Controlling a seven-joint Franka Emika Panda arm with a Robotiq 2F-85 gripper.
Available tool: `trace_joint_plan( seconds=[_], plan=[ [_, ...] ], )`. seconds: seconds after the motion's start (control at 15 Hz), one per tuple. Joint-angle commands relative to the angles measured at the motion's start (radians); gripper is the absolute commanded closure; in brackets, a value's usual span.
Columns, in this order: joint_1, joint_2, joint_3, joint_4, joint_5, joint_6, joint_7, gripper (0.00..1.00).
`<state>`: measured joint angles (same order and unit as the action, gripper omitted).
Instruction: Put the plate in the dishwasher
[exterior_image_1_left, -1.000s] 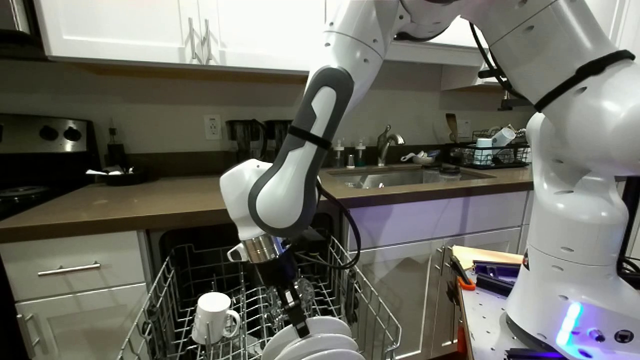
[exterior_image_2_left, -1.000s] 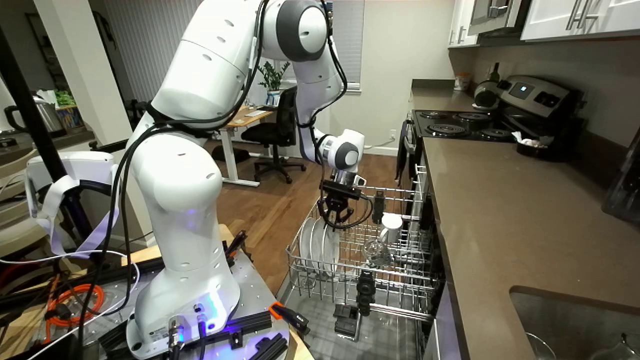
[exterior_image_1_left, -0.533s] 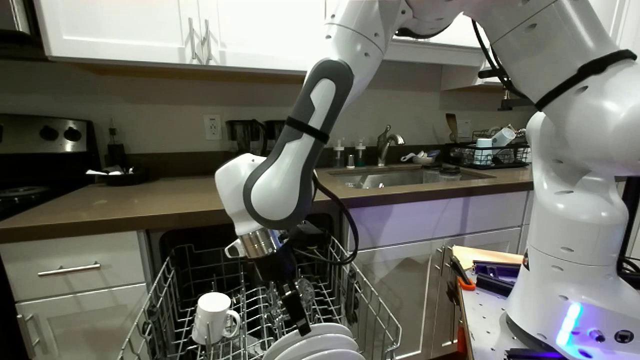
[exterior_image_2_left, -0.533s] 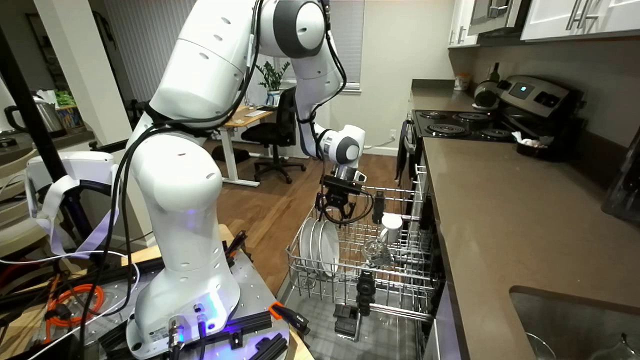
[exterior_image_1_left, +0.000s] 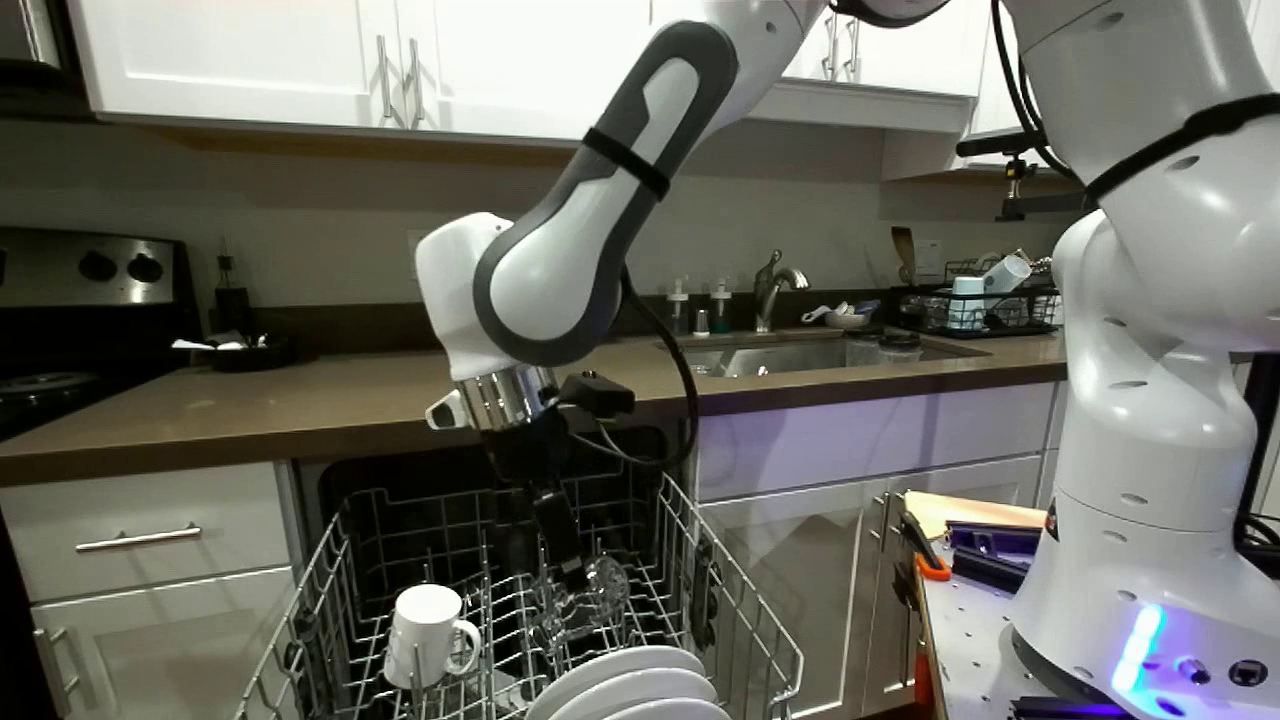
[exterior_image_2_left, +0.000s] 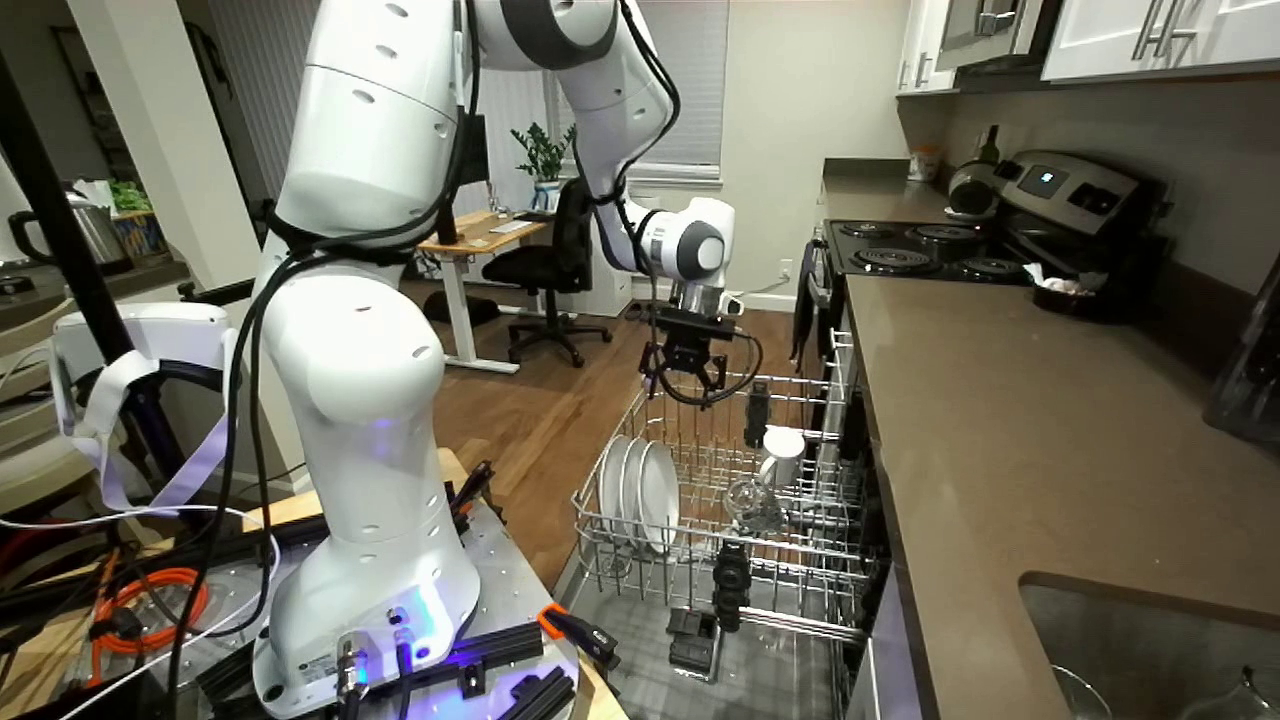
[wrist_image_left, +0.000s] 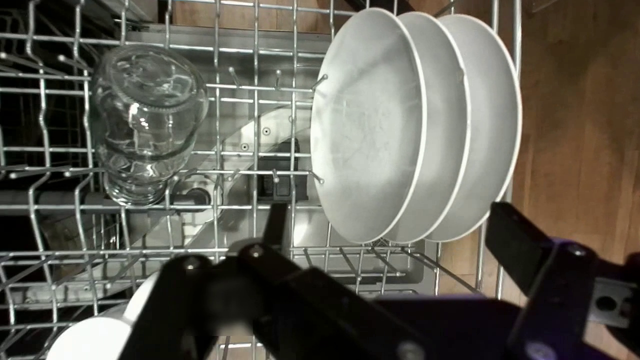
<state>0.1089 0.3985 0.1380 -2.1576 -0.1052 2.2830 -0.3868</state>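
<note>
Three white plates (wrist_image_left: 367, 130) stand on edge side by side in the wire rack (wrist_image_left: 256, 206) of the dishwasher (exterior_image_1_left: 735, 571), which is pulled out below the counter. Nearest the glass jar is the plate (exterior_image_2_left: 660, 495) whose inner face shows. Over the rack hangs my gripper (exterior_image_2_left: 685, 375), pointing down and apart from the plates. In the wrist view the jaws of my gripper (wrist_image_left: 390, 225) stand wide, with nothing held between them; the plates lie farther below. The plates' lower part is cut off in an exterior view (exterior_image_1_left: 640, 690).
A white mug (exterior_image_1_left: 422, 635) sits upside down in the rack. A clear glass jar (wrist_image_left: 150, 120) stands between mug and plates, just below my gripper. The brown counter (exterior_image_1_left: 300, 400) runs behind the rack. Side rails of the rack rise beside the plates.
My gripper has opened at the rim of the plate nearest the jar, let it go and risen away from it. That plate sits slightly lower than a second ago.
</note>
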Motion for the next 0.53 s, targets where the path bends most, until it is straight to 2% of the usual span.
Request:
trace_joint_plan(
  seconds=[0.0, 0.4, 0.47],
  plan=[
    [0.007, -0.112, -0.003, -0.050, -0.056, -0.027, 0.036, 0.00],
    [0.005, -0.198, -0.002, -0.082, -0.088, -0.010, 0.036, 0.00],
    [-0.003, -0.151, 0.004, -0.044, -0.061, -0.014, 0.007, 0.00]
  ],
)
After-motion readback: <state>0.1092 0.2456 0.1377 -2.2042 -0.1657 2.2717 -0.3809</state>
